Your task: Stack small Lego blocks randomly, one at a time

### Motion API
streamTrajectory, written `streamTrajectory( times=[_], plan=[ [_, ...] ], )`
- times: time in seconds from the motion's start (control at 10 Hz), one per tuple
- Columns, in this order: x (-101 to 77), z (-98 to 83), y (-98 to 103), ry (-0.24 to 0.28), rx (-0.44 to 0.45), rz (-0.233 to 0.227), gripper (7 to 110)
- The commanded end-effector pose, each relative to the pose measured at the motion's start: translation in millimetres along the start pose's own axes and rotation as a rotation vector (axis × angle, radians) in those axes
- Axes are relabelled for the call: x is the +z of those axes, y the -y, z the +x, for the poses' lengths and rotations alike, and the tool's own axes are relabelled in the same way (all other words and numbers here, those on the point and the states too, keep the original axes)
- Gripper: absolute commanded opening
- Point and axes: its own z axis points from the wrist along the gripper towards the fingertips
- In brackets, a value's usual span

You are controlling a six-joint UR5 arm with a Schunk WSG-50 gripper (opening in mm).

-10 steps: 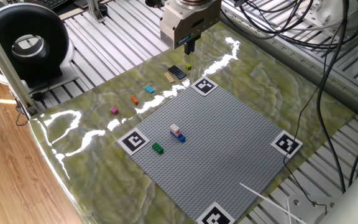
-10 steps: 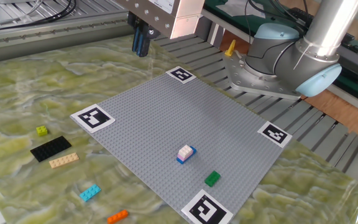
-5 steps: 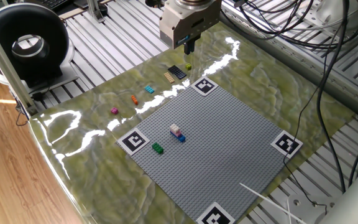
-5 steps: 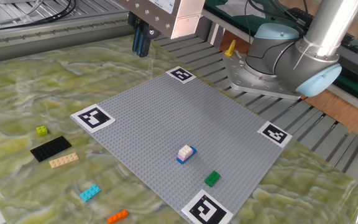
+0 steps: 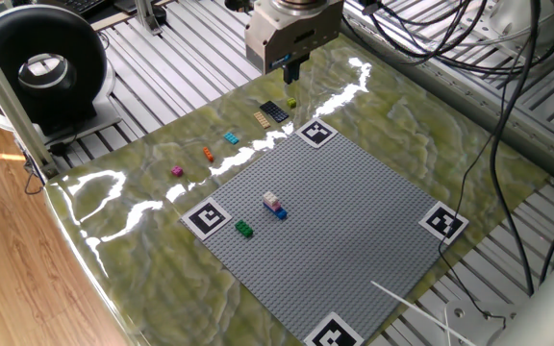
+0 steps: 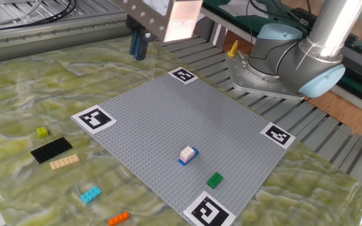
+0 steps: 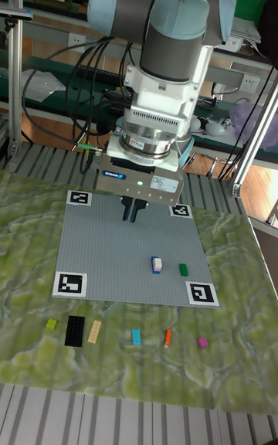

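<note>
My gripper (image 5: pixel 292 69) (image 6: pixel 138 45) (image 7: pixel 134 209) hangs high above the table's far edge, fingers together, nothing visible between them. Below it, off the grey baseplate (image 5: pixel 354 211), loose small Lego blocks lie in a row: yellow-green (image 5: pixel 291 103), a dark flat plate (image 5: pixel 274 111), tan (image 5: pixel 262 119), cyan (image 5: pixel 231 138), orange (image 5: pixel 208 153), magenta (image 5: pixel 177 171). On the baseplate a white-pink block sits stacked on a blue one (image 5: pixel 275 205) (image 6: pixel 188 154) (image 7: pixel 157 264). A green block (image 5: pixel 243 229) (image 6: pixel 214 180) stands alone nearby.
Black-and-white marker tags (image 5: pixel 207 217) (image 5: pixel 315 133) sit at the baseplate's corners. A black round device (image 5: pixel 41 67) stands at the back left. Cables (image 5: pixel 469 48) hang at the back right. The arm's base (image 6: pixel 281 63) rises beside the table.
The gripper has drifted slightly sideways above the table's far edge. The blocks have not moved.
</note>
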Motion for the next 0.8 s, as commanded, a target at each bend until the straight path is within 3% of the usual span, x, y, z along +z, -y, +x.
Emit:
streamTrajectory(
  times=[0.0,0.2,0.5,0.7],
  plan=[
    [28.5,-35.4,4.3,0.049,-0.004,-0.027,7],
    [44.9,-64.0,7.9,0.069,-0.033,-0.045,7],
    [57.6,-103.9,31.9,0.104,-0.078,-0.048,7],
    [70.8,-113.2,30.4,0.101,-0.074,-0.066,7]
  ],
)
